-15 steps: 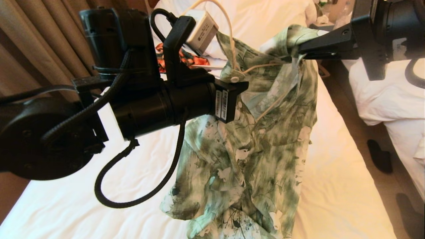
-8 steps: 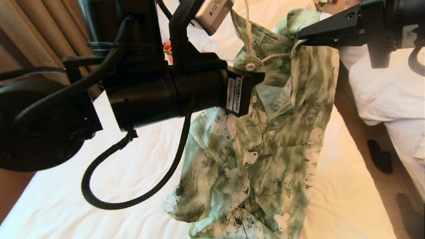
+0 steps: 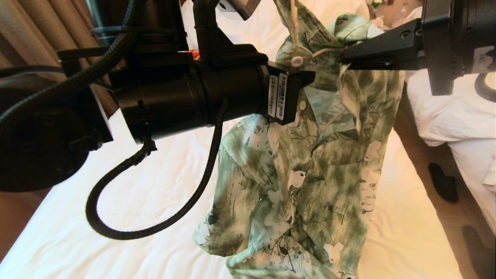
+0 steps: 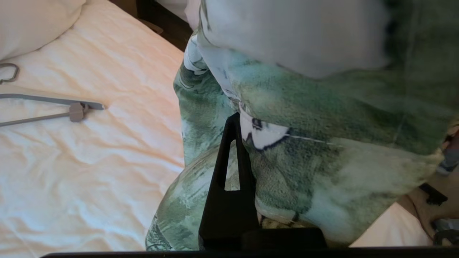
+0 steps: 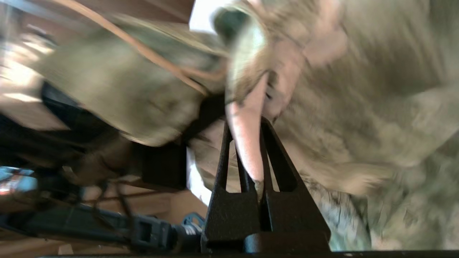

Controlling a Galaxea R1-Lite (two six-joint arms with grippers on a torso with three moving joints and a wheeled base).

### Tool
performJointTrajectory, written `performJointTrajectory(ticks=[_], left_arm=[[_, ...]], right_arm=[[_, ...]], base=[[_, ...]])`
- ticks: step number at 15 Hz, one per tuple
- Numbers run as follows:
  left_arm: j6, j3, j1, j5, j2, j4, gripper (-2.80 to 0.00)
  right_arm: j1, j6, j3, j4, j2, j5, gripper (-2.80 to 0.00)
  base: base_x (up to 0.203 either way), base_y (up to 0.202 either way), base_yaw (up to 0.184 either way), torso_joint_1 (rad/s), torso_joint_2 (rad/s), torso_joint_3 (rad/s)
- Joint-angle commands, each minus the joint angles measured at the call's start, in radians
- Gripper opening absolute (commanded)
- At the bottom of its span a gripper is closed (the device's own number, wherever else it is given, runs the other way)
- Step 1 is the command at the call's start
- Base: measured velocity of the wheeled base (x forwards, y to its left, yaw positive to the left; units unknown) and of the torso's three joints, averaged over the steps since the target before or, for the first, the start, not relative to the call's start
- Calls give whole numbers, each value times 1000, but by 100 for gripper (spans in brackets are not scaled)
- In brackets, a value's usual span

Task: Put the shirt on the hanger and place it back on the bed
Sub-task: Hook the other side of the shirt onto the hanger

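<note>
White sheets cover the bed (image 3: 162, 201), which fills most of the head view; a second bed (image 3: 457, 116) with a rumpled duvet stands across a narrow aisle on the right, and beige curtains (image 3: 35, 27) hang at the upper left.

One shirt (image 3: 310, 182) is in view, green and white with a leaf print. It is held up above the bed, its lower hem drooping toward the sheet. One cream hanger (image 3: 295, 15) shows at the collar: a thin stem rising out of the neck opening and a thin arm running toward the right gripper.

Two arms are raised. The left gripper (image 4: 235, 125) is pushed into the cloth at the collar; only one dark finger shows in its wrist view, pressed against the fabric, so I cannot tell whether it is apart or together. The right gripper (image 5: 247, 123) has its two fingers drawn close together, clamped on a fold of the shirt near the shoulder.

In the left wrist view one grey hanger (image 4: 53, 107) lies flat on the sheet, well apart from the shirt, near one white pillow (image 4: 32, 21). A patch of orange garment (image 3: 195, 54) peeks out behind the left arm.
</note>
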Motion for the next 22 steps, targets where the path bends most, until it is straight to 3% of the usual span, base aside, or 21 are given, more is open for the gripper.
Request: performJointTrajectory(ticks=[1, 10, 11, 17, 22], left_arm=[[-15, -7, -1, -2, -17, -4, -280], [-31, -30, -4, -3, -40, -4, -280], [-30, -30, -7, -3, -41, -4, -280], [-32, -24, -8, -2, -41, -4, -280], [-32, -35, 9, -2, -35, -7, -280]], right_arm=[[2, 4, 34, 0, -14, 0, -280], [17, 3, 55, -2, -81, -1, -280], [17, 3, 55, -2, -81, -1, 0], [17, 6, 52, -1, -103, 0, 0], [19, 62, 51, 73, -152, 7, 0]], base=[[0, 0, 0, 0, 0, 0], [0, 0, 0, 0, 0, 0], [0, 0, 0, 0, 0, 0], [0, 0, 0, 0, 0, 0], [0, 0, 0, 0, 0, 0]])
